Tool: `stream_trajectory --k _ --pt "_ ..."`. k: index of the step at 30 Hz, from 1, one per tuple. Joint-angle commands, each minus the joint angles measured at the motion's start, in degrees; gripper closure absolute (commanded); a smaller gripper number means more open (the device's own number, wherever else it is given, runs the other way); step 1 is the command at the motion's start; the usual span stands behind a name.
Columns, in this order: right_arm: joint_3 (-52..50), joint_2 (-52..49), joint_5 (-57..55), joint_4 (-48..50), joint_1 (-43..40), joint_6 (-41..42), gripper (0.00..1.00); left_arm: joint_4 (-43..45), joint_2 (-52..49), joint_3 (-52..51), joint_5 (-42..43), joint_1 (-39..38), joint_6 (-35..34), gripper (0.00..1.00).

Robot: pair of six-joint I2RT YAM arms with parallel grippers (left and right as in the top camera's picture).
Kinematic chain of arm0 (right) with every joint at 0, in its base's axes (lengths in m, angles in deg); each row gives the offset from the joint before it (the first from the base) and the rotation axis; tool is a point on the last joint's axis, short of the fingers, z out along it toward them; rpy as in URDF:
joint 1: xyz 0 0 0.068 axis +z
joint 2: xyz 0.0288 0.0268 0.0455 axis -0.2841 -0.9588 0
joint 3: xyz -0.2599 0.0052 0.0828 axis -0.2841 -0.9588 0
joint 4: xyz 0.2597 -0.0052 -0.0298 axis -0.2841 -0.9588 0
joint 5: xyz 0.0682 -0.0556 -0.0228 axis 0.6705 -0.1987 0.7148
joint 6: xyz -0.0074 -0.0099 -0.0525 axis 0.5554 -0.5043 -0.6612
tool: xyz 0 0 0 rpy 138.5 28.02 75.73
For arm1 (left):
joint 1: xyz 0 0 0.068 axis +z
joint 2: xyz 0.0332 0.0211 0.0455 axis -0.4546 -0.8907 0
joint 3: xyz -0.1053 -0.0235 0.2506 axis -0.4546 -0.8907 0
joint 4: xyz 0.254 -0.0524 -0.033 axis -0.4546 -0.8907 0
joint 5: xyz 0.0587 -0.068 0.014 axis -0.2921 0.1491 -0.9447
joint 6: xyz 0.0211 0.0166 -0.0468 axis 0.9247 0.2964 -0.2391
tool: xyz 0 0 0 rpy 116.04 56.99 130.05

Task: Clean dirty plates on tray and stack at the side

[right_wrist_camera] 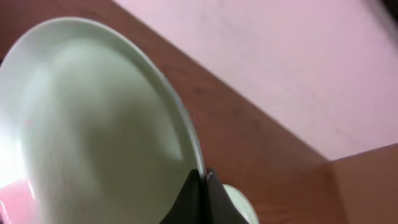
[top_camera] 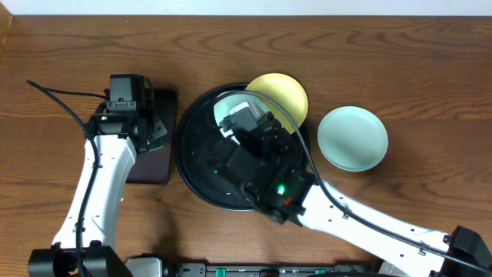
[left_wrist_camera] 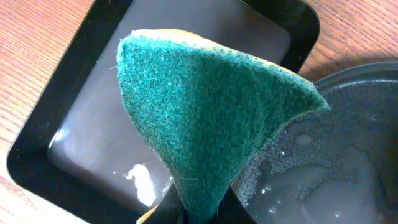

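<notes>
Two robot arms work at a wooden table around a round tray, black with a raised rim. The right gripper has its fingers pinched tight on the rim of a mint-green plate, which is tilted on edge above the far side of the round tray. From overhead most of this plate is hidden under the arm, and only a pale arc shows. The round tray's floor is wet and dotted with small bubbles near its left rim. The arm covers the rest, so what else lies inside cannot be told. Just left of the round tray sits a rectangular tray, also black, holding a shallow film of cloudy water with one white fleck. The left gripper hangs over it, closed on the lower corner of a green sponge that fans upward and blocks much of that tray from the wrist camera. A yellow plate lies at the round tray's far-right rim – whether it rests on the rim or only beside it is unclear, since its near edge is cut off by the arm and a cable. A second mint-green plate sits flat on the table to the right of the round tray, apart from it and empty. In the right wrist view a pale sliver shows below the fingers – too little to name.
</notes>
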Motion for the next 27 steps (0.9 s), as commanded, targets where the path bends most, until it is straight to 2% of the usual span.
stream_trajectory --k 1,10,20,24,27 --pt "1.31 0.96 -9.77 2.21 2.03 -6.6 0.99 0.07 -0.15 0.92 -0.9 0.2 -0.5 0.93" --pt "1.31 0.94 -17.42 6.58 3.5 -10.01 0.99 0.07 -0.15 0.92 -0.9 0.2 -0.5 0.93" --pt "1.25 0.94 -17.18 8.52 3.37 -10.88 0.99 0.04 -0.15 0.94 -0.9 0.2 -0.5 0.92" --pt "1.03 0.94 -12.17 6.01 2.34 -6.47 0.99 0.04 -0.15 0.92 -0.9 0.2 -0.5 0.93" --pt "1.03 0.94 -3.54 0.57 0.72 0.55 0.99 0.0 -0.15 0.92 -0.9 0.2 -0.5 0.92"
